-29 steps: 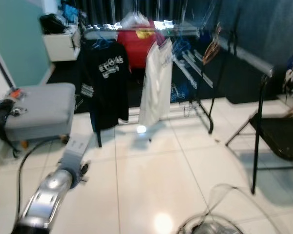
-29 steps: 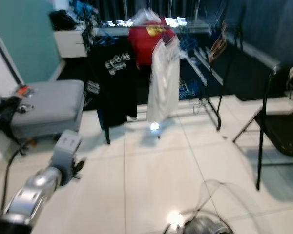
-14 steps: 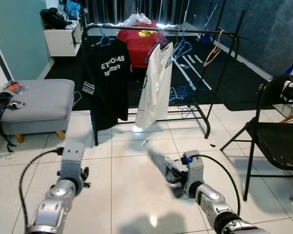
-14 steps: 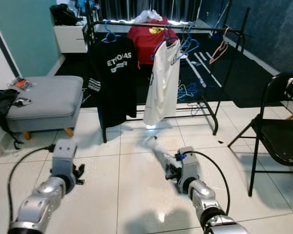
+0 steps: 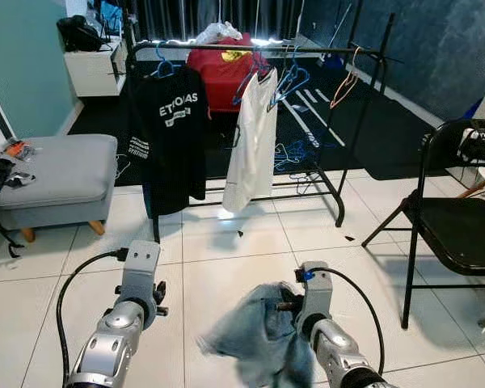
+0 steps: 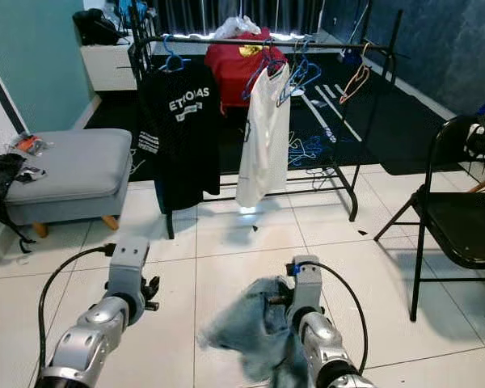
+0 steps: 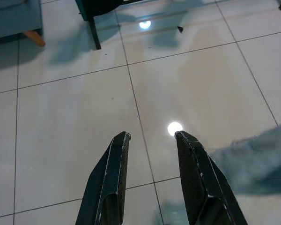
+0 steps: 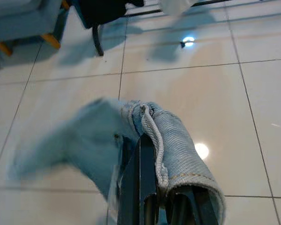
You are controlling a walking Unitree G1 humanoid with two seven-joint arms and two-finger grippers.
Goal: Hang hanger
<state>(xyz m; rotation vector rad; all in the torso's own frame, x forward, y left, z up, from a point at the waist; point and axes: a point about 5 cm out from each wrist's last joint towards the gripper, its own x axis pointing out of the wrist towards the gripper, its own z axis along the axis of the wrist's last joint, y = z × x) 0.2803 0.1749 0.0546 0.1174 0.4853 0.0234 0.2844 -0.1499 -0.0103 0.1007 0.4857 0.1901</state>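
My right gripper [image 8: 152,187] is clamped on a pale blue denim garment [image 5: 255,335], low and close in front of me. My left gripper [image 7: 152,138] hangs beside it, its 2 fingers apart and empty. The clothes rail [image 5: 250,46] runs crosswise, well ahead, so I judge the right arm the carrier.
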